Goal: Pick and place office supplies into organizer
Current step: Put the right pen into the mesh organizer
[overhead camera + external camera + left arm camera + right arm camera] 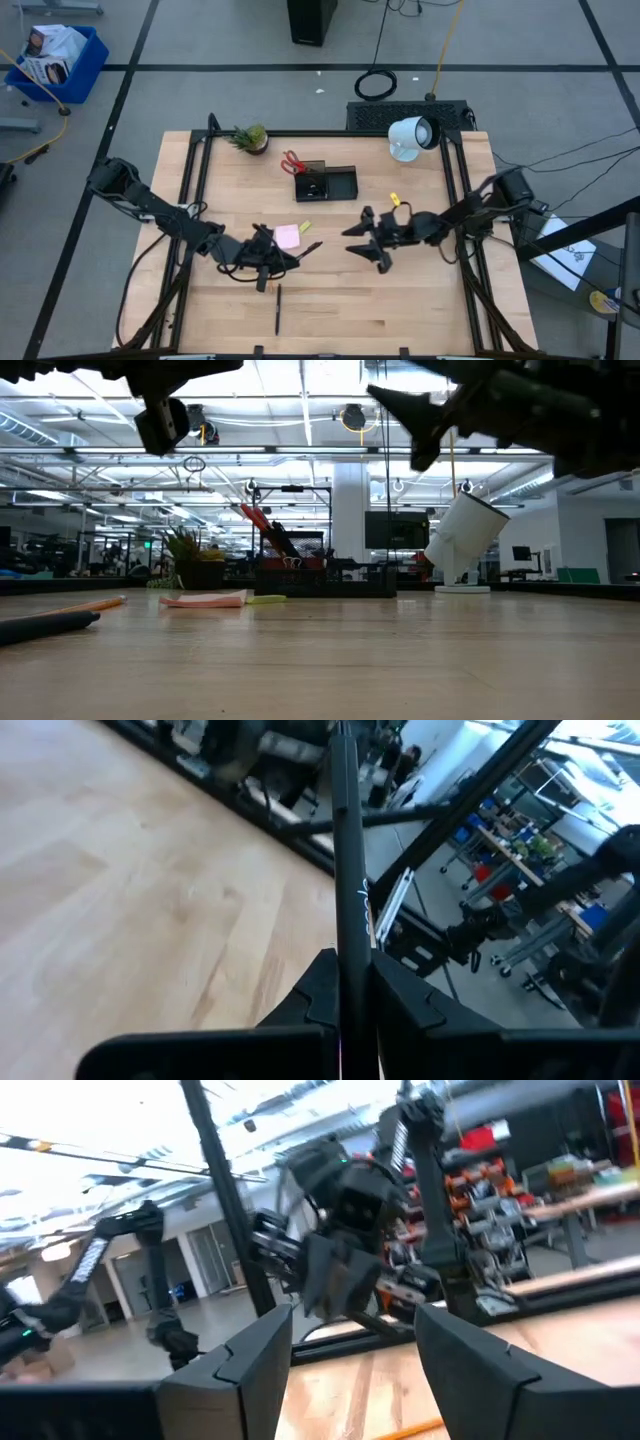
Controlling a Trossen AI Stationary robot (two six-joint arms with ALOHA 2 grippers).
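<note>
Black pen clamped between the fingers of the left pincer, lower left of centre in the high view, lifted off the counter. Second black pen lies on the counter just below it. Pink sticky-note pad lies just above the left pincer. Organizer sits upper centre, red-handled scissors at its upper left corner. Right pincer hovers right of centre, fingers spread, holding nothing.
</note>
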